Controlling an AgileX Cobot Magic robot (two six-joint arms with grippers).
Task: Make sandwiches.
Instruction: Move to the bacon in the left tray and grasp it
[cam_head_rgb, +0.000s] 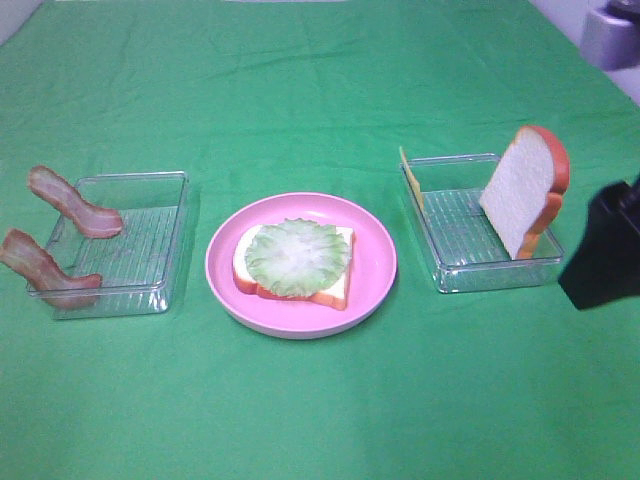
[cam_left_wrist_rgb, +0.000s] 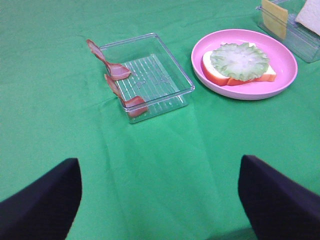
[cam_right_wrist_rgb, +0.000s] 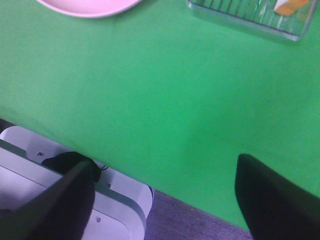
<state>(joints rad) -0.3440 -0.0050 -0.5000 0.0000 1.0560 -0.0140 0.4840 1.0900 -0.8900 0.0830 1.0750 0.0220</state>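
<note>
The sandwich is a white bread slice (cam_head_rgb: 340, 285) with orange-brown crust lying on the round pink plate (cam_head_rgb: 380, 262), with a pale-green lettuce leaf (cam_head_rgb: 297, 257) on top; it also shows in the left wrist view (cam_left_wrist_rgb: 239, 61). Two bacon strips (cam_head_rgb: 72, 203) (cam_head_rgb: 42, 267) lean on the left clear tray's (cam_head_rgb: 150, 240) rim. A second bread slice (cam_head_rgb: 525, 187) stands upright in the right clear tray (cam_head_rgb: 450, 225), with yellow cheese (cam_head_rgb: 411, 176) at its left rim. My left gripper (cam_left_wrist_rgb: 160, 200) is open and empty, near the table's front. My right gripper (cam_head_rgb: 605, 250) (cam_right_wrist_rgb: 165, 200) is open and empty, right of the right tray.
Green cloth (cam_head_rgb: 320, 400) covers the table. The table's front edge and a white base (cam_right_wrist_rgb: 30, 150) show in the right wrist view. The grey shape at the far right is my right arm.
</note>
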